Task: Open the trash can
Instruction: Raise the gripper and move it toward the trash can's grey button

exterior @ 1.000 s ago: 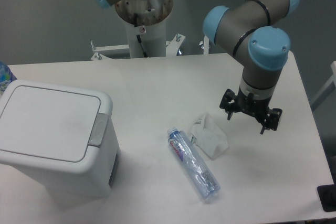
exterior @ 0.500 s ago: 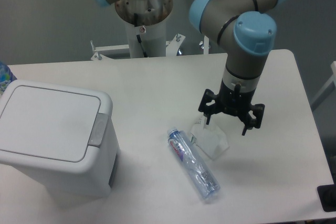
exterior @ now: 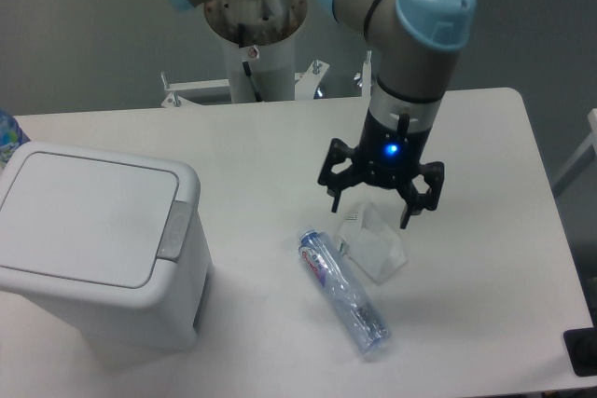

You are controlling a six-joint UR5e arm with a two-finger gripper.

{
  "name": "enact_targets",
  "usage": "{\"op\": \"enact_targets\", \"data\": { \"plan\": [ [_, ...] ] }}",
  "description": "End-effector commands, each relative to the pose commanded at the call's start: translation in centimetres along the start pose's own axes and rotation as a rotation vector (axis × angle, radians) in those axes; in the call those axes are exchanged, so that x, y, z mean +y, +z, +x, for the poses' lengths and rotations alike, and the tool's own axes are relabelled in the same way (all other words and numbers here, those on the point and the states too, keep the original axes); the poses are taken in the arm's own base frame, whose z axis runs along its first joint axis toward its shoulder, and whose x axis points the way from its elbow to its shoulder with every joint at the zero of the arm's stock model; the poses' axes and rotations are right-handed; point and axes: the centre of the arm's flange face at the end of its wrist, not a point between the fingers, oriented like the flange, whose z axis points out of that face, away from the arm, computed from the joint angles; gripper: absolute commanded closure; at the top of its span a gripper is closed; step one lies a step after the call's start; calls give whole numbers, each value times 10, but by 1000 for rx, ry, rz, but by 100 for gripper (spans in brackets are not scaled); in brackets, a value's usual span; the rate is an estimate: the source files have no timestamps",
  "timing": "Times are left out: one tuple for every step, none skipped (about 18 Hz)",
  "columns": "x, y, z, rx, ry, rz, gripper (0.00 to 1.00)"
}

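Change: the pincer has been carried leftward across the table from the right-hand side toward the middle, and it is now held above the crumpled white wrapper; a blue light is now lit on the wrist.
Meaning for the task: the move is judged an approach toward the trash can, but the gap to it is still wide and no contact has been made; the lid is seen to be flat and closed, so the opening is not yet begun.
Trash can: one, placed at the near-left corner of the table, its grey push-button tab set on the lid edge that faces the middle of the table.
Bottle: one clear plastic bottle, laid on its side near the near edge, just beside the wrapper.
Wrapper: one, near the table's middle.
Pincer: one, its fingers spread wide, nothing held between them.
Arm: one, mounted behind the far edge.
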Motion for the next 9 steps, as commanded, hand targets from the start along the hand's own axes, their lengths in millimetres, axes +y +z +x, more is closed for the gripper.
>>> {"op": "enact_targets", "data": {
  "plan": [
    [-4, -1, 7, 6, -22, -3, 0],
    [-8, -2, 15, 13, -41, -5, 0],
    [-14, -4, 22, 23, -54, 5, 0],
    [-18, -8, 27, 40, -72, 20, 0],
    [-24, -13, 32, 60, -91, 37, 0],
    [-29, -17, 39, 74, -103, 50, 0],
    [-34, -19, 47, 81, -114, 57, 0],
    [-41, -22, 59, 91, -114, 67, 0],
    [-48, -24, 74, 107, -104, 78, 0]
  ]
}}
